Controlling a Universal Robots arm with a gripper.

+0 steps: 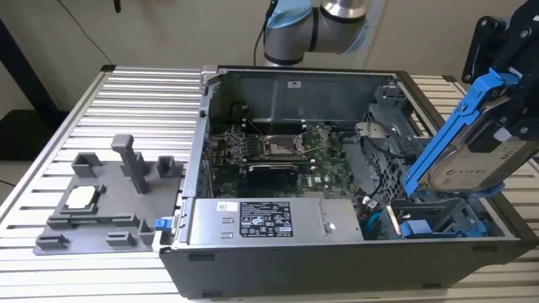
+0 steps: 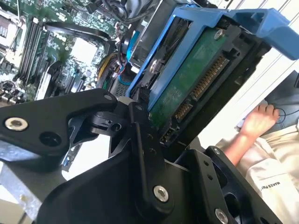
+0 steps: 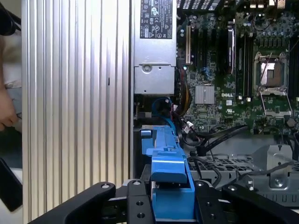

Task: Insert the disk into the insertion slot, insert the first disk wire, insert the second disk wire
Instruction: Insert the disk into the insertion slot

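the case (image 1: 278, 268) lies open on the table (image 1: 143, 101), with the arm (image 1: 307, 28) standing behind it. on the table at the exterior view's left of the case sits a fixture (image 1: 93, 202). inside the case the board (image 1: 269, 148) lies in the middle, the power supply (image 1: 261, 221) in front of it against the near wall, and a cage (image 1: 379, 158) at the exterior view's right of the board. the slot (image 1: 425, 208) seems to sit in the near corner at the exterior view's right, beside the power supply. the disk (image 1: 471, 158) hangs tilted above that corner, clamped in the gripper (image 3: 173, 205). in the second wrist view a hand (image 2: 257, 122) lies beyond the table's edge.
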